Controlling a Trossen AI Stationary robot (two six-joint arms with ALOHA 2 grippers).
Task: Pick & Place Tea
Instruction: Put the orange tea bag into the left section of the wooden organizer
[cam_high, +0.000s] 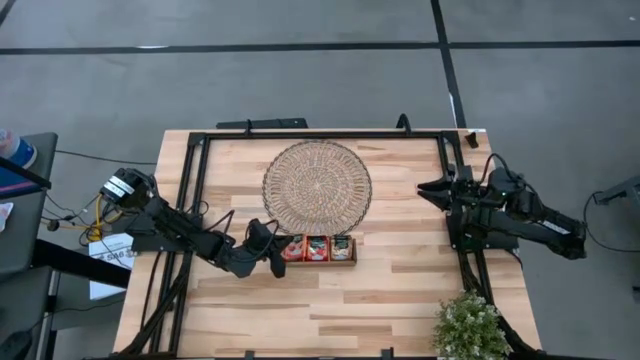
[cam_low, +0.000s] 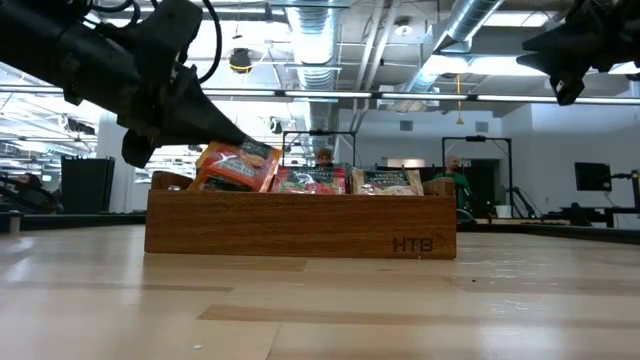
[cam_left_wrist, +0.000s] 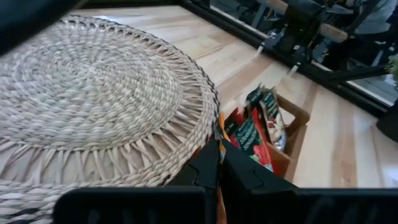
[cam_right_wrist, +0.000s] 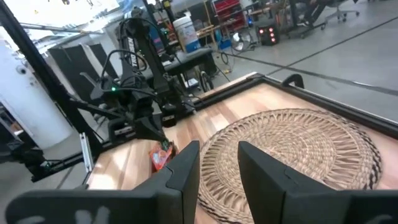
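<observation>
The left gripper (cam_high: 277, 254) reaches in at the end of the wooden tray (cam_high: 318, 262) farthest from the potted plant (cam_high: 470, 326), its fingers (cam_left_wrist: 208, 163) pinched together on a red-orange tea sachet (cam_low: 236, 166) that tilts up out of that end compartment. More tea sachets (cam_high: 329, 247) stand packed in the tray's other two compartments, and the tray sits just beside the round woven mat (cam_high: 317, 186). The right gripper (cam_high: 432, 187) waits well apart from the tray, beyond the mat's far side, with its fingers (cam_right_wrist: 187, 163) spread and nothing between them.
</observation>
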